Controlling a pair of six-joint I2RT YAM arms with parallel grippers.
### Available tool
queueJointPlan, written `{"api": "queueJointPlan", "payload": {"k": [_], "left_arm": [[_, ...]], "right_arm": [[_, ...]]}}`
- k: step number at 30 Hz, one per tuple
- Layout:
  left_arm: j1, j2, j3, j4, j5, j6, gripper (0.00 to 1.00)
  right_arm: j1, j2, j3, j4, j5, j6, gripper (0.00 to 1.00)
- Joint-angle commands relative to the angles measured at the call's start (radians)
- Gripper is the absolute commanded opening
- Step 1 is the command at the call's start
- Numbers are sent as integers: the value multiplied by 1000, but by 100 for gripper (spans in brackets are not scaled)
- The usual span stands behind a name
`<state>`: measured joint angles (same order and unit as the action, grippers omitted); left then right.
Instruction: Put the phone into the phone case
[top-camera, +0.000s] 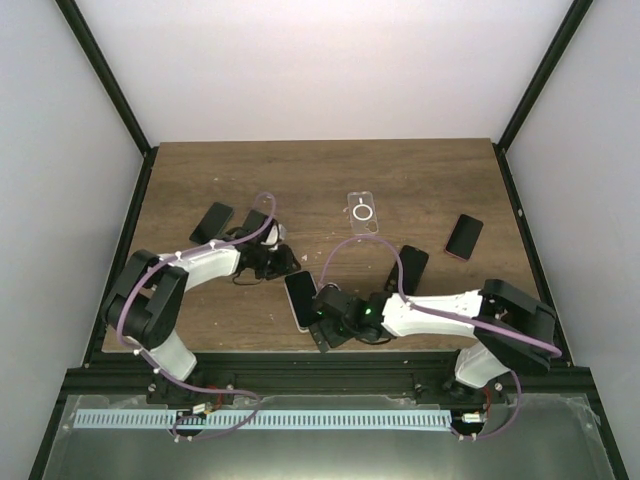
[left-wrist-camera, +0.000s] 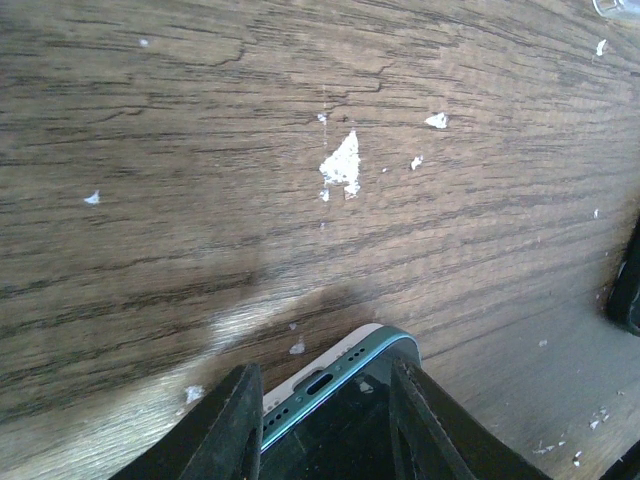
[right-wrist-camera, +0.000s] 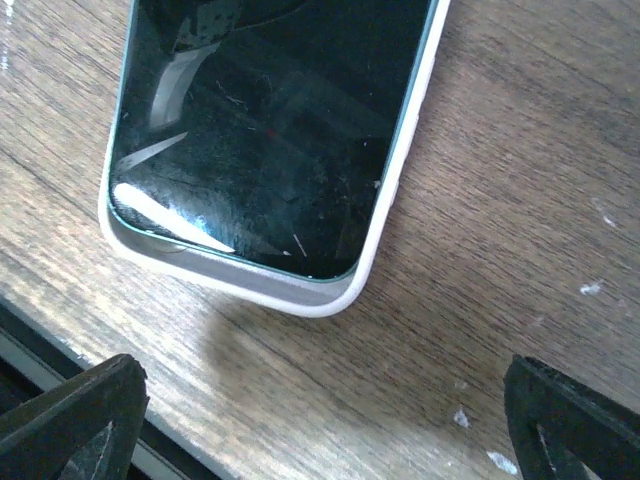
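The phone (top-camera: 303, 296), with a black screen and teal edge, lies in the white phone case (top-camera: 291, 297) near the front middle of the table. In the left wrist view the phone (left-wrist-camera: 340, 425), at its port end, rides above the case rim (left-wrist-camera: 318, 362). My left gripper (left-wrist-camera: 322, 372) stands over that end, its fingers partly apart, gripping nothing. In the right wrist view the other end of the phone (right-wrist-camera: 270, 120) sits inside the case (right-wrist-camera: 300, 297), with a strip of inner wall showing. My right gripper (right-wrist-camera: 320, 420) is wide open, just short of that end.
A clear case (top-camera: 363, 212) with a ring lies at the back middle. A pink-edged phone (top-camera: 463, 236) lies at the right, and a black one (top-camera: 411, 268) by the right arm. Two dark phones (top-camera: 211, 222) (top-camera: 255, 222) lie at the left. White chips (left-wrist-camera: 342, 162) dot the wood.
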<state>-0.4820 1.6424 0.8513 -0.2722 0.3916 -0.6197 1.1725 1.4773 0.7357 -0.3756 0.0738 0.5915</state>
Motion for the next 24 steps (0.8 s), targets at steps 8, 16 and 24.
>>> {"api": "queueJointPlan", "payload": {"k": [8,16,24], "left_arm": [[2,41,27,-31,9,48,36],[-25,31,-7,-20,44,28,34],[-60,-3,-63,13,66,-16,32]], "right_arm": [[19,107,84,12,109,-34,95],[19,135,92,29,175,-33,87],[19,151,69,80,213,-33,80]]}}
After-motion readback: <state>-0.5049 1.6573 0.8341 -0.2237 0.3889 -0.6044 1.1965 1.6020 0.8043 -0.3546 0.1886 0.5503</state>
